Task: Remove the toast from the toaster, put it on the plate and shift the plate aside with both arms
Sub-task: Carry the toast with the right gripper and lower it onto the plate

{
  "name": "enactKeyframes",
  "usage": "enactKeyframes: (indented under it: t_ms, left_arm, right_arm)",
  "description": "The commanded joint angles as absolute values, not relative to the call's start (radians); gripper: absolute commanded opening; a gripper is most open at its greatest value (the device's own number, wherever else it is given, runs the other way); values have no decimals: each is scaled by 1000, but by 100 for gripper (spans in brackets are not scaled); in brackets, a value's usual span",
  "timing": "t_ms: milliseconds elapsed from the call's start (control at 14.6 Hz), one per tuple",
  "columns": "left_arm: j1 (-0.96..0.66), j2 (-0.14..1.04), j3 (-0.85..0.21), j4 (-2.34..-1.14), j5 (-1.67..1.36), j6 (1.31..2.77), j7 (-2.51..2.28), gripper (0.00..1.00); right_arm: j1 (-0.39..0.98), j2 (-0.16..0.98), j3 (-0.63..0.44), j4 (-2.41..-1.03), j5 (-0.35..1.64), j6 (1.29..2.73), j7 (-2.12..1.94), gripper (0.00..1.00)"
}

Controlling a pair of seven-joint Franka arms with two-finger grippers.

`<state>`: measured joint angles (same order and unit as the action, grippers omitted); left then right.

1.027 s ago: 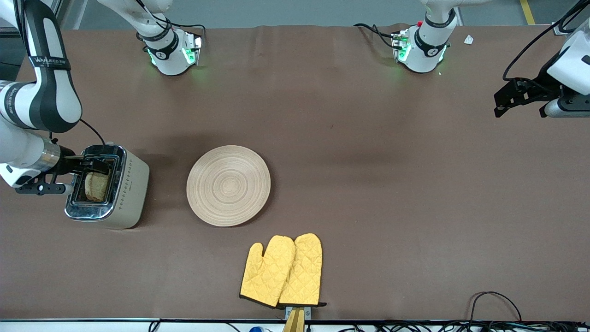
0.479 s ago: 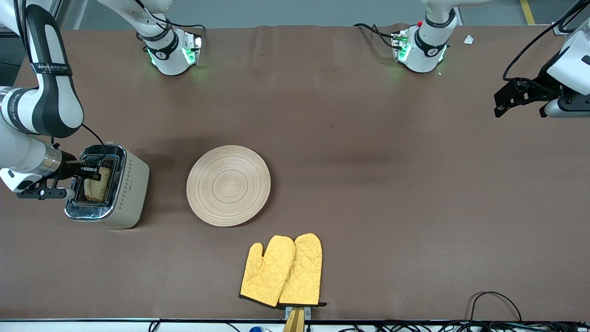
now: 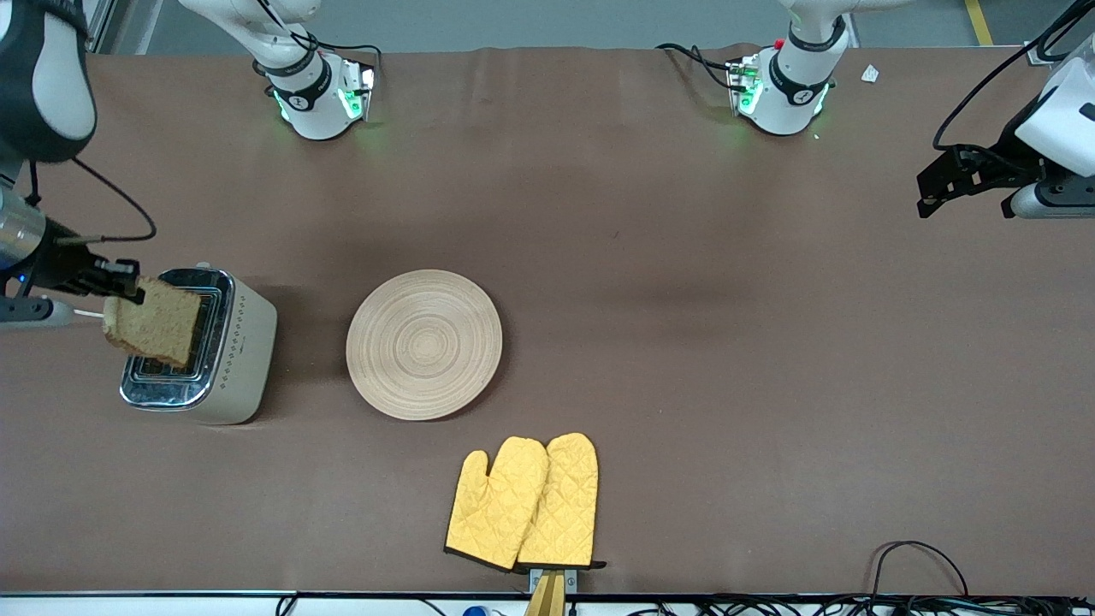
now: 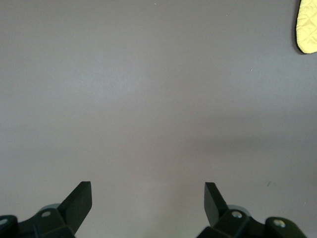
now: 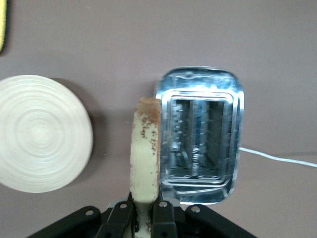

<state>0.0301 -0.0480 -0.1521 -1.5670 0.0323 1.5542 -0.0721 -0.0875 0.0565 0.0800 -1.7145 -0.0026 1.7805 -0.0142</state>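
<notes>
The right end effector [image 3: 128, 287] has lifted the toast [image 3: 154, 323] out of the toaster [image 3: 231, 351] slot.

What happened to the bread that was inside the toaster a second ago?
The right gripper, shut on the toast, lifted it straight up out of the toaster; it now hangs over the toaster's edge on the plate's side. The plate, the yellow oven mitts and the waiting left gripper, open, stayed as they were.

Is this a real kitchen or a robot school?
Probably a robot lab set up like a kitchen. Two arms are bolted to a brown table with cables along its edge. The right gripper holds toast above a toaster, beside a wooden plate and yellow oven mitts.
</notes>
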Motion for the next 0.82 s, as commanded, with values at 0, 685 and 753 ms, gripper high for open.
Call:
enactKeyframes:
  t_ms: [0,685,753]
  left_arm:
    - [32,-40,-153,-1545,44,1537,-55,100]
    - [34,17,-155,-1554,17,1503,-49,100]
    - [35,40,-153,-1557,-30,1493,-28,100]
  right_arm:
    - [17,72,78,-1727,87,1798,151,0]
    - [267,278,80,-1922,500,2259,207,0]
    - [308,281,80,-1975,500,2326,207,0]
